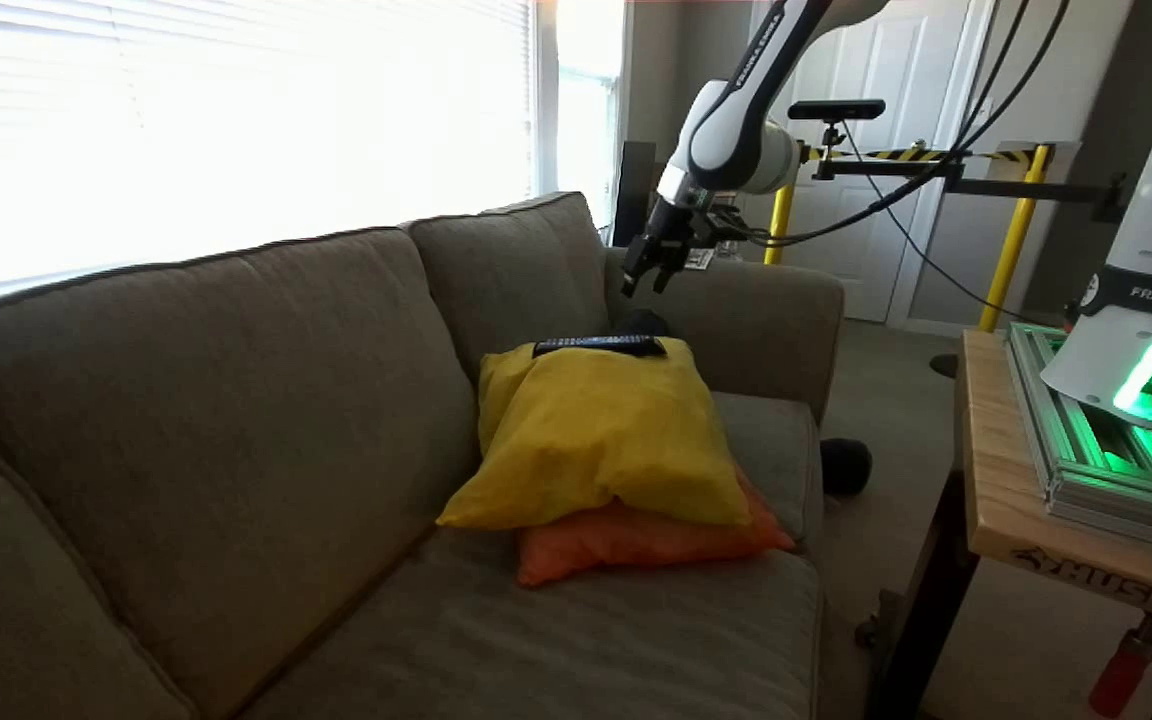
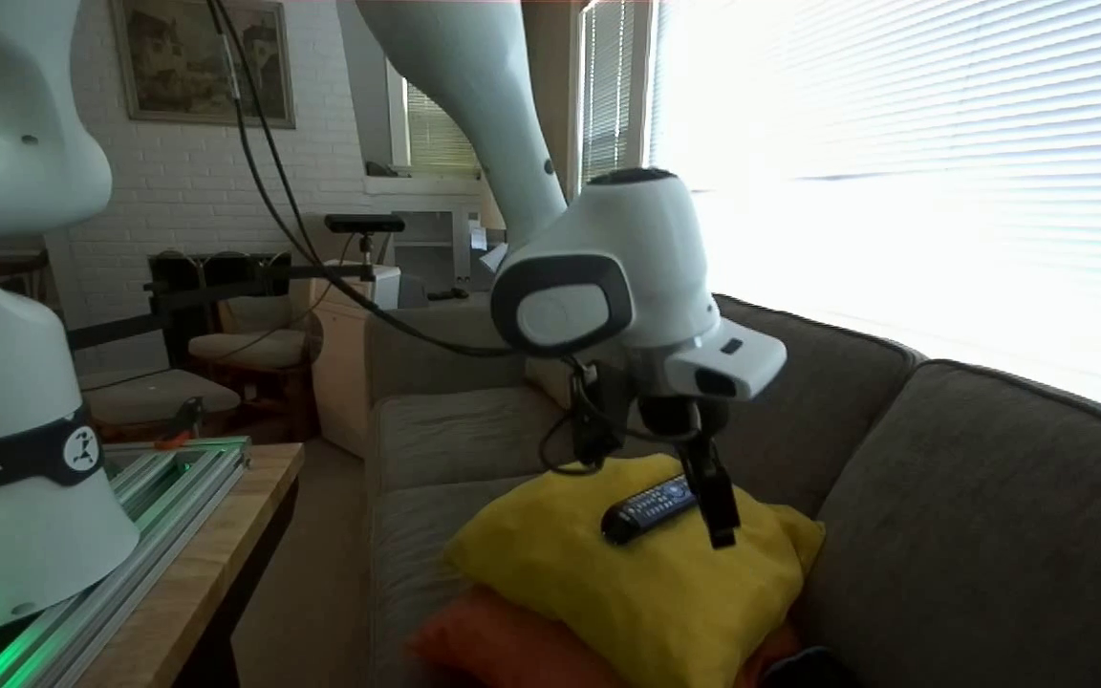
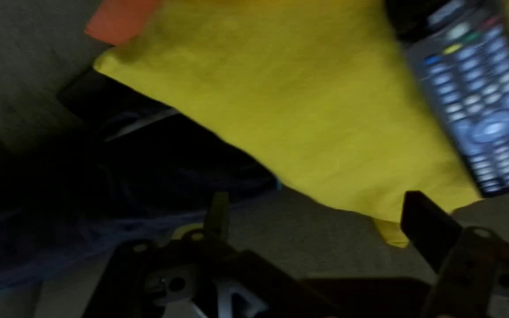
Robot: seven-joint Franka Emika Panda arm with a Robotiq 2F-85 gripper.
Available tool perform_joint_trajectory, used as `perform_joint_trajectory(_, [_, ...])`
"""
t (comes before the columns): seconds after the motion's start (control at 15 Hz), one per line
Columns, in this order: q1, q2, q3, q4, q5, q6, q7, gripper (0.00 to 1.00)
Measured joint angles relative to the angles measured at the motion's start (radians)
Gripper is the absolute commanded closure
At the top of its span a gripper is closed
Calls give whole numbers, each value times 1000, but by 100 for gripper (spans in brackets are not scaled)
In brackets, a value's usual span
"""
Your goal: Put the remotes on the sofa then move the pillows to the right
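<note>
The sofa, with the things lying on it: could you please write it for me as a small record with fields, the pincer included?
Furniture: grey-beige sofa, below a bright window
Stack: yellow pillow on top, orange-red pillow underneath, mostly covered
On the stack: remote, lying on the yellow pillow, buttons up
Grasp: pincer open, nothing held, above the sofa
Unclear: dark thing along the yellow pillow's edge in the wrist view; cannot tell what it is
</note>
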Motion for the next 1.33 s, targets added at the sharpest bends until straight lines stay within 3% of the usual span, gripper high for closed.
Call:
perform_joint_trajectory(0.2, [49, -87, 58, -44, -7, -86, -10, 0])
perform_joint_trajectory(0.33, [99, -116, 53, -46, -21, -149, -12, 0])
perform_joint_trajectory(0.6, [239, -127, -74, -44, -154, -196, -7, 0])
perform_joint_trajectory(0.8, [308, -124, -153, -43, -255, -196, -9, 0])
perform_joint_trajectory(1.33, [314, -39, -153, -11, -279, -157, -56, 0])
